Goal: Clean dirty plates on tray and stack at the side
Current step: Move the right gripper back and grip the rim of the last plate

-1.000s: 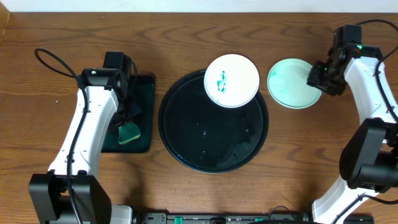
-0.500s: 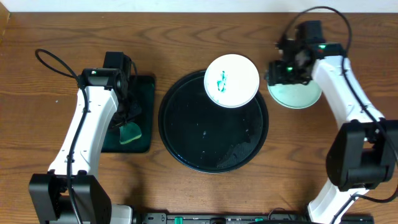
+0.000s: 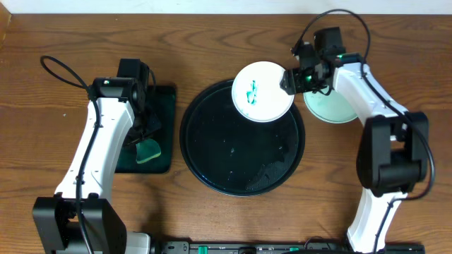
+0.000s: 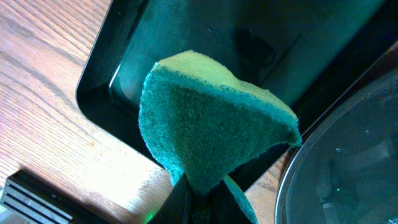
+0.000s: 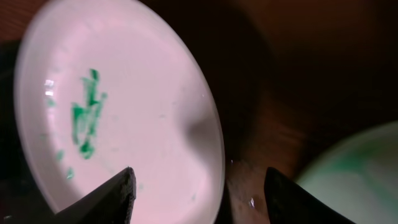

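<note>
White round plate with green scribble [image 3: 263, 92] rests on upper-right rim of large round black tray [image 3: 212, 162], uncleaned. Right gripper [image 3: 293, 79] jaws wide, straddling plate edge. Left gripper [image 4: 198, 202] pinches green sponge [image 4: 211, 124]. Green-smeared plate [image 3: 328, 111] lies aside on table; stacking unfinished.

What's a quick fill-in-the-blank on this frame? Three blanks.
1. The left gripper grips a ____ above the small rectangular black tray.
2. The small round white plate bears a ____ scribble.
3. The right gripper has its jaws ____ at that plate's rim.
Missing: sponge; green; open.
</note>
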